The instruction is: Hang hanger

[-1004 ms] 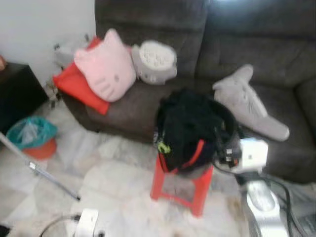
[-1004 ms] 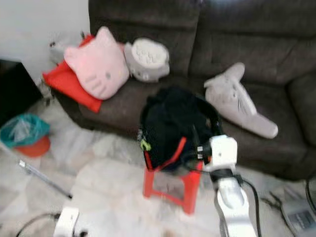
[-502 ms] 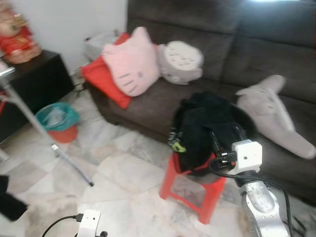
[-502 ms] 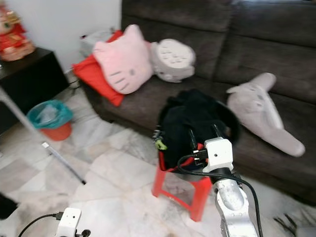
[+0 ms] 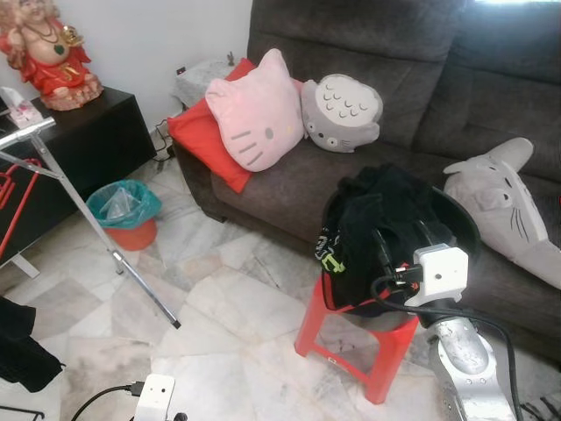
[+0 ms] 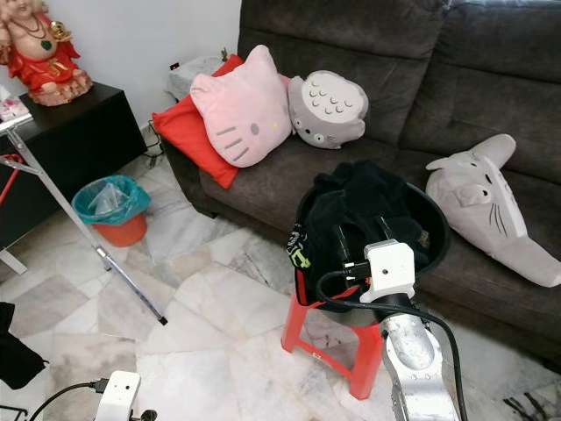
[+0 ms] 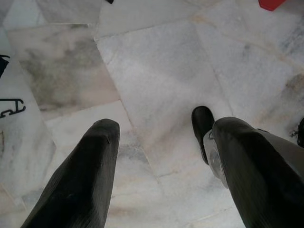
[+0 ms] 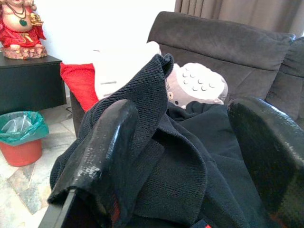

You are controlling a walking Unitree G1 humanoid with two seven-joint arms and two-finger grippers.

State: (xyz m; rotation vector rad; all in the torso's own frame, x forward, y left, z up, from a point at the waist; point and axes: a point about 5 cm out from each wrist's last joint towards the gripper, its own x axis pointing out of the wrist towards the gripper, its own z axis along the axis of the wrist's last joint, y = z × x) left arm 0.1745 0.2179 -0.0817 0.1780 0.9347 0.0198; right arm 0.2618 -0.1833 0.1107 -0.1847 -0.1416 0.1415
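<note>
A pile of black clothes (image 5: pixel 372 224) fills a black basin (image 6: pixel 431 230) that stands on a red stool (image 5: pixel 351 338) in front of the sofa. My right gripper (image 5: pixel 400 246) reaches into the pile, open, one finger on each side of a knitted black fold (image 8: pixel 161 142). Part of that fold lies behind one finger (image 8: pixel 107 142). A thin red strip (image 5: pixel 355 307) shows under the clothes; I cannot tell what it is. My left gripper (image 7: pixel 161 137) hangs low over the marble floor, open, with nothing between its fingers. A metal clothes rack (image 5: pixel 96 232) stands at the left.
A dark sofa (image 5: pixel 421 79) carries a pink cat cushion (image 5: pixel 254 110), a grey round plush (image 6: pixel 329 110) and a grey shark plush (image 6: pixel 486 206). A teal-lined bin (image 5: pixel 123 210) and a black cabinet (image 5: pixel 79 145) stand at the left. A black garment (image 5: pixel 22 351) hangs low left.
The camera has swung to the left and sharpened, bringing the rack, cabinet and figurine into view. My right gripper has stayed at the black clothes in the basin.
</note>
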